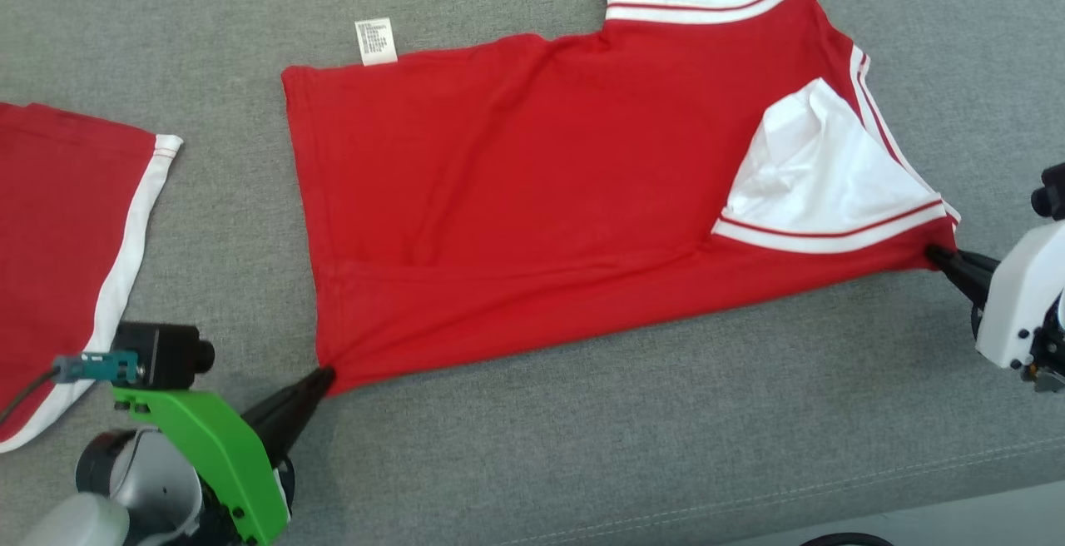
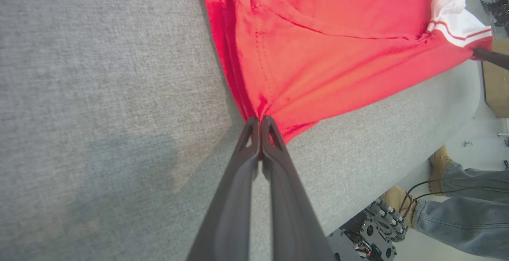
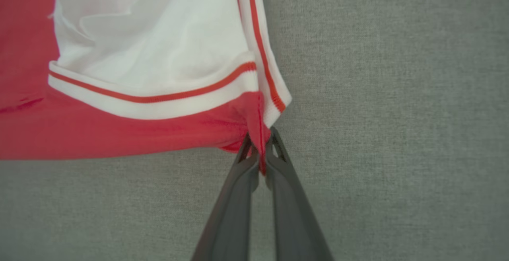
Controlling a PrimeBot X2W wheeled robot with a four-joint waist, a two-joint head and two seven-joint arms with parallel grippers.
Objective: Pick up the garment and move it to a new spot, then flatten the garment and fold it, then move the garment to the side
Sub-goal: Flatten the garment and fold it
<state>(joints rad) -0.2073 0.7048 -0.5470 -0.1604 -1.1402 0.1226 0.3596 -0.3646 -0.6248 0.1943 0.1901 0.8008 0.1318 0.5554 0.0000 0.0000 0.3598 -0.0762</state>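
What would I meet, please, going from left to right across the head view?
A red-and-white cloth → left gripper, pinching a corner of the garment → white care label → white sleeve → right gripper, pinching the opposite corner.

Robotics lab or test room, as I read it off the feed.
Grey cloth-covered table (image 2: pixel 79 94) over a bare pale floor (image 2: pixel 487 133); beside it the roller-toothed wheels (image 2: pixel 387 217) of a machine base, a loose black cable (image 2: pixel 417 195), a cardboard box (image 2: pixel 497 82), small hardware (image 2: pixel 467 143) lying on the floor, and a person's boots (image 2: pixel 439 165) and jeans (image 2: pixel 457 221) standing close by.
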